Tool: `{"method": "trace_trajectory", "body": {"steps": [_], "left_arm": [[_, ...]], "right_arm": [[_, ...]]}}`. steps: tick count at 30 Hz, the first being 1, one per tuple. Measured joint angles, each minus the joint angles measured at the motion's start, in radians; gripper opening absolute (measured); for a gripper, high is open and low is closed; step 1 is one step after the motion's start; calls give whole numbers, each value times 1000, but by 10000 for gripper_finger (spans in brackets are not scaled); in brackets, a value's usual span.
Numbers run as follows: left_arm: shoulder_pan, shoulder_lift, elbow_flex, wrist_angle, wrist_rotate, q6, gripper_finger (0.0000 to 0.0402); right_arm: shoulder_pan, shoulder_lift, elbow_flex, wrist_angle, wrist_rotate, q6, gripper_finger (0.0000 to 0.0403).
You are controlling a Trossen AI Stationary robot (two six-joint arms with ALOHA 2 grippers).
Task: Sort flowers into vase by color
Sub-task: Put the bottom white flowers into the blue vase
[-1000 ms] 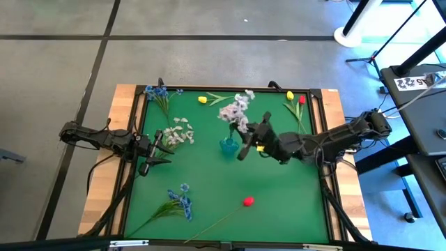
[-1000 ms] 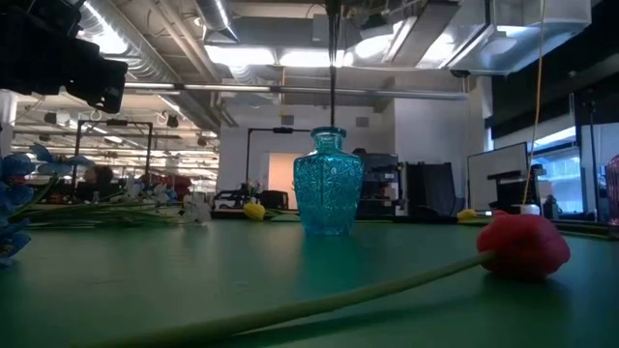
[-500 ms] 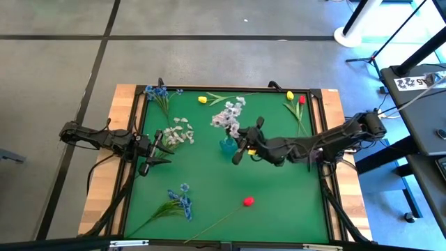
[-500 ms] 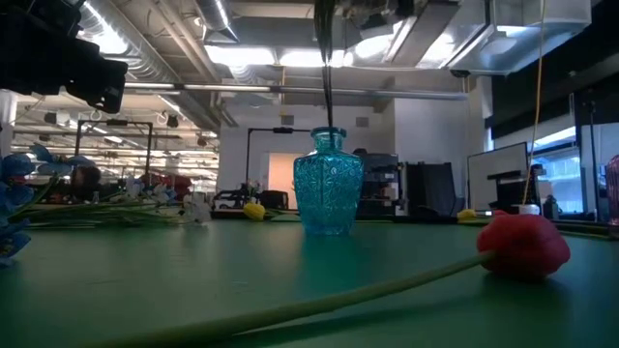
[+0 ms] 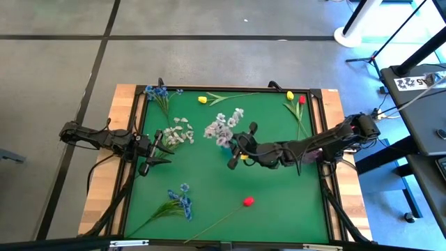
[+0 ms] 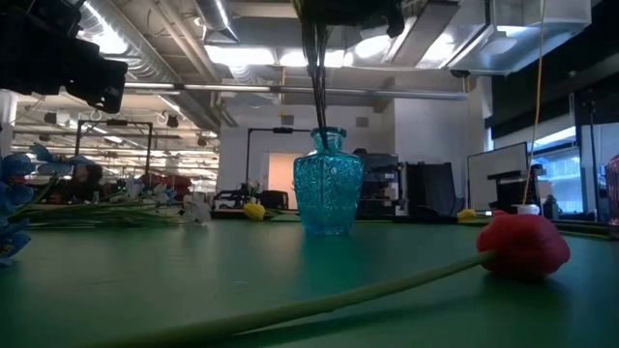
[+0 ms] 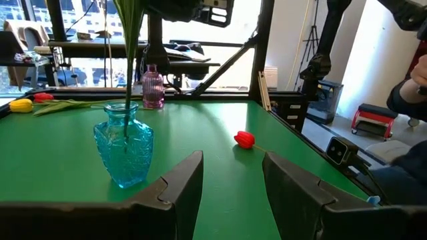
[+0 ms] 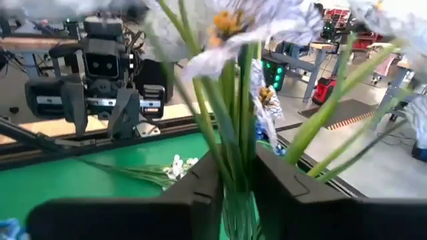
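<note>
The white blossom sprig (image 5: pixel 221 126) stands with its stems down in the neck of the blue glass vase (image 6: pixel 328 184), near the middle of the green table mat (image 5: pixel 279 202). Seen from above, its blossoms lean toward the left arm's side and hide most of the vase. The right gripper (image 5: pixel 235 143) is directly over the vase, its 2 fingers opening around the sprig's green stems; the right wrist view shows the stems (image 8: pixel 235 143) between the parting dark fingers (image 8: pixel 200 183), with the vase glass just below. In the low view the stems (image 6: pixel 315 68) drop straight from the gripper above into the vase mouth.

The left gripper (image 5: pixel 155 150) waits at the left edge of the mat, fingers (image 7: pixel 181 181) partly open and holding nothing, pointed toward the vase.

Other flowers lie flat on the mat. A second white sprig (image 5: pixel 178 132) lies just beside the left gripper. 1 blue sprig (image 5: pixel 157 94) lies in the far left corner and another (image 5: pixel 180 202) near the front left. A yellow tulip (image 5: pixel 203 100) lies along the far edge. A yellow tulip (image 5: pixel 290 95) and a red tulip (image 5: pixel 302 100) lie together near the far right corner. Another red tulip (image 5: pixel 247 201) lies alone toward the front, well apart from the vase.
</note>
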Motion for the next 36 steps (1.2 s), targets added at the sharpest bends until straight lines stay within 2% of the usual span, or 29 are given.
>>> {"method": "trace_trajectory", "body": {"steps": [6,9,10,13,14,19,22,24,29,33,36], "left_arm": [[0,0,0,3,0,14,153],[0,0,0,21,1,-7,153],[0,0,0,36,10,-68,153],[-12,0,-2,65,95,-412,153],[-11,1,-3,100,92,-434,153],[-11,0,-1,281,45,-310,153],[-11,0,-1,374,-18,-289,153],[-16,8,-11,393,-18,-301,153],[-28,139,-13,508,-88,-309,153],[-28,302,53,480,-146,-314,153],[-28,417,176,269,-182,-338,153]], "right_arm": [[1,-66,0,-169,-5,11,163],[1,-127,0,-284,-48,48,200],[1,-148,0,-317,-70,53,211],[1,-215,0,-415,-113,50,236],[1,-236,0,-440,-118,50,242],[0,-302,0,-529,-121,33,255],[0,-301,0,-567,-121,30,255],[0,-298,0,-598,-122,30,254],[0,-309,0,-652,-24,16,253],[1,-322,0,-630,-32,-22,253],[12,-332,20,-642,-33,-26,253]]}}
